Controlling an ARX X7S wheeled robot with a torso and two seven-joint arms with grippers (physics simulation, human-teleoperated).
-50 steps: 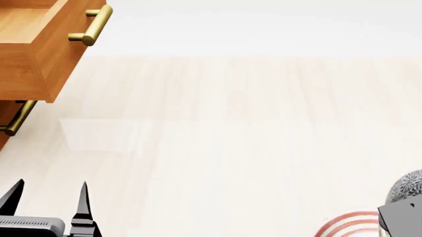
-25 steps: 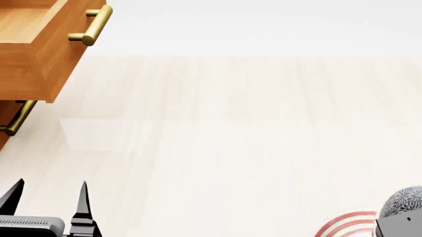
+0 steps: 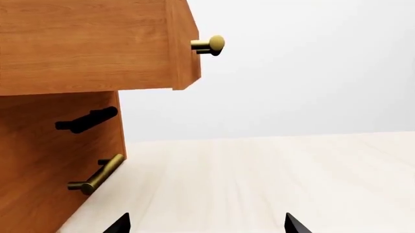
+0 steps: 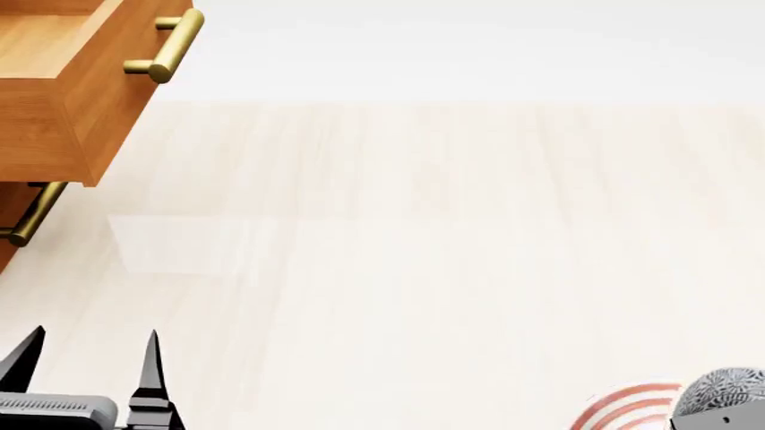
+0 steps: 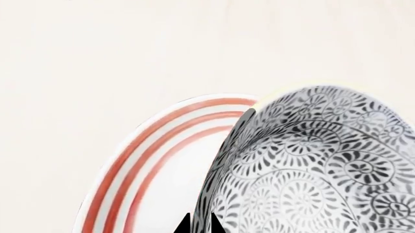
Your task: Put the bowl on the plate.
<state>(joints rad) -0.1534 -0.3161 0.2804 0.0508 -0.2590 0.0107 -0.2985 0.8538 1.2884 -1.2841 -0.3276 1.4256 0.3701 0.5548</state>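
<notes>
The bowl (image 5: 311, 165), white with a dense grey-black floral pattern, fills much of the right wrist view. My right gripper (image 5: 199, 225) is shut on its wall, one black fingertip inside the rim and one outside. The plate (image 5: 162, 165), white with red rings, lies beneath and beside the bowl. In the head view the bowl (image 4: 721, 394) sits at the bottom right corner, overlapping the plate (image 4: 624, 405). Whether bowl and plate touch I cannot tell. My left gripper (image 4: 88, 363) stands open at the bottom left, and the left wrist view shows my left gripper (image 3: 207, 225) with nothing between its fingers.
A wooden cabinet with an open drawer (image 4: 72, 90) and brass handle (image 4: 167, 45) stands at the far left. In the left wrist view the cabinet (image 3: 58, 145) is close, with a lower brass handle (image 3: 97, 174). The pale wooden tabletop (image 4: 418, 224) stretches ahead.
The bowl has sunk lower and a little leftward in the head view, onto the plate's outline. The grey body of my right gripper has dropped almost out of that view. The left arm barely moved.
</notes>
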